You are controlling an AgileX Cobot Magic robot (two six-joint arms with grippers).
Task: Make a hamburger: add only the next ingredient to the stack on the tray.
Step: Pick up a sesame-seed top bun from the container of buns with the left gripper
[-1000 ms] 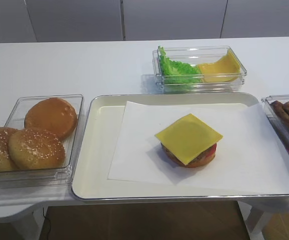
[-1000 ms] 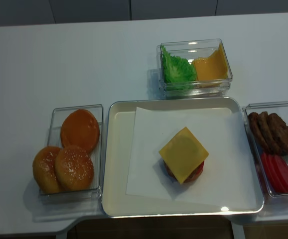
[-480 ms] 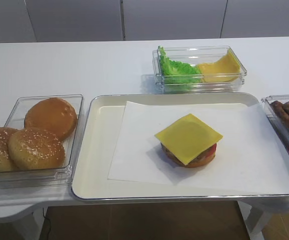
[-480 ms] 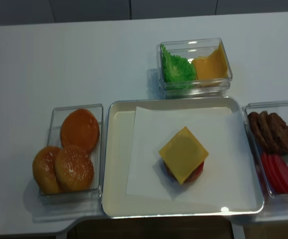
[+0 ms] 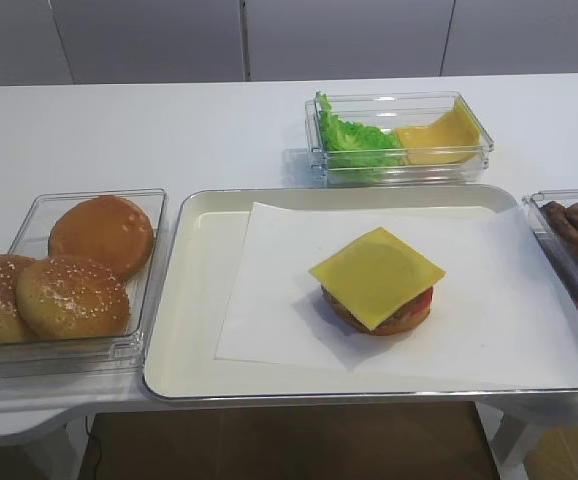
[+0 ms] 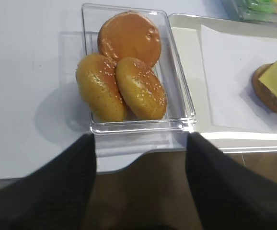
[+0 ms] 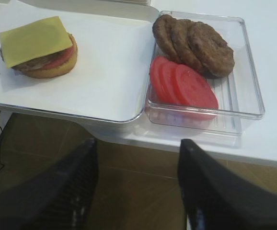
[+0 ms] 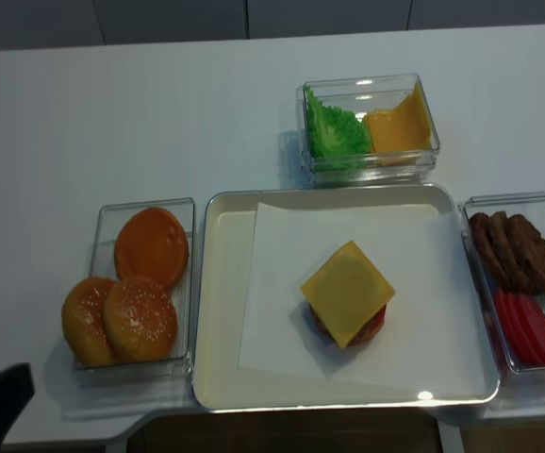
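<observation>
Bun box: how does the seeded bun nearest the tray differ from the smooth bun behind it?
1. The seeded bun is speckled with pale sesame seeds; the smooth bun has none.
2. The seeded bun is domed and golden-brown; the smooth bun looks flatter and more orange.
3. The seeded bun leans against a second seeded bun; the smooth bun lies flat at the far end.

Both are round, similar in size, and share the same clear box.

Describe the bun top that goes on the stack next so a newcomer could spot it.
Left of the tray stands a clear box holding three buns. The nearer two are domed seeded tops; take the seeded top beside the tray. The bun behind is smooth and flatter.
</observation>
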